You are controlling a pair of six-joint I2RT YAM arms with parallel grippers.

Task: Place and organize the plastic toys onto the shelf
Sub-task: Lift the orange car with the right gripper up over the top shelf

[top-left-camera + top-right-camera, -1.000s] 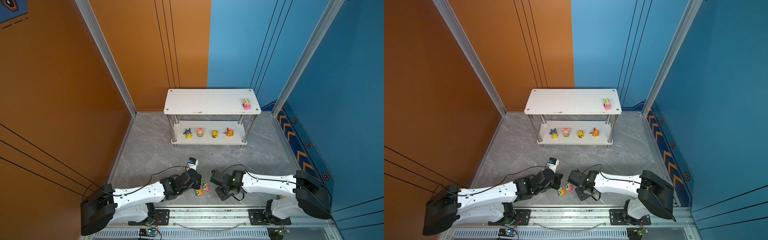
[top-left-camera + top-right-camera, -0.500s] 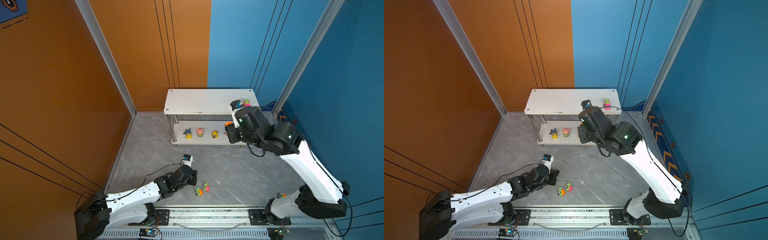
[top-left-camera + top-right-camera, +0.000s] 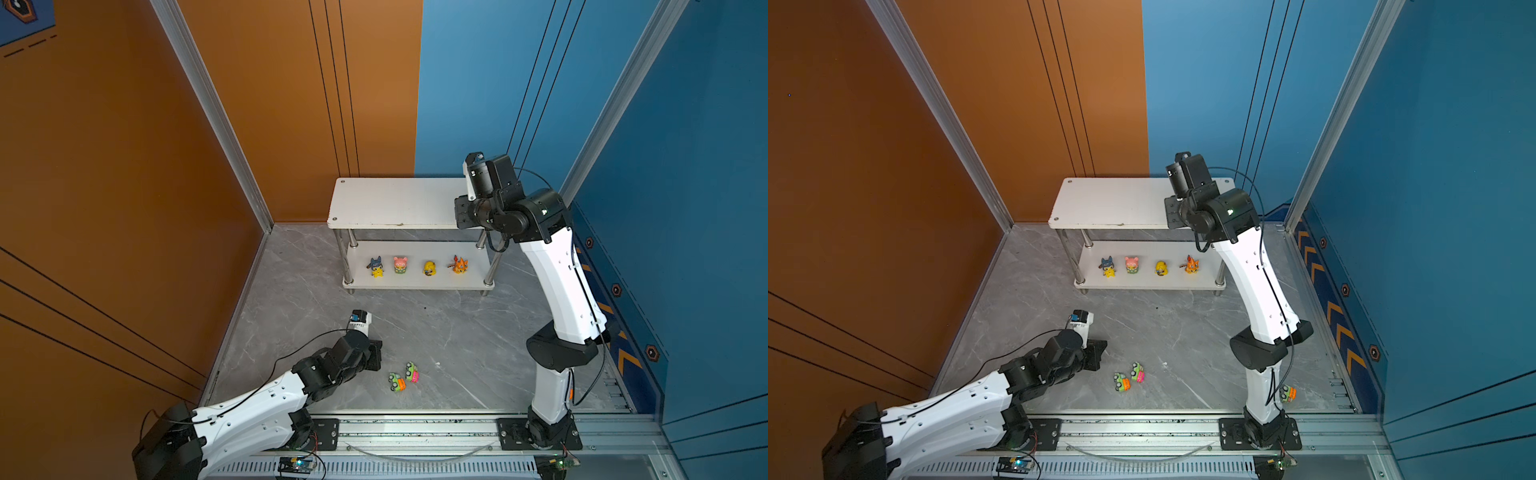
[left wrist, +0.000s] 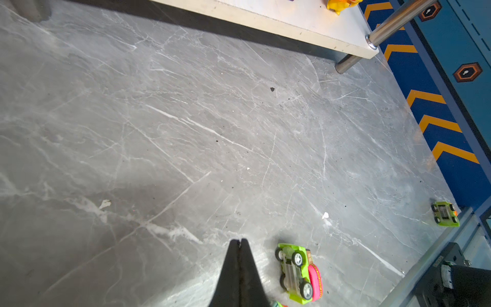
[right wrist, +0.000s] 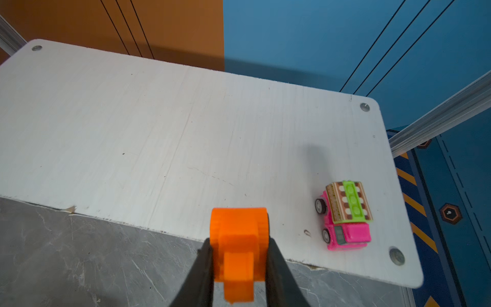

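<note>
My right gripper clamps a small orange plastic toy over the white two-tier shelf front edge; my left gripper is closed, empty.

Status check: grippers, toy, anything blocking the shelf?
Right gripper shut on orange car, at front edge of the shelf top. Left gripper shut, empty, low by two green cars on the floor. Pink car aside on top, not blocking.
</note>
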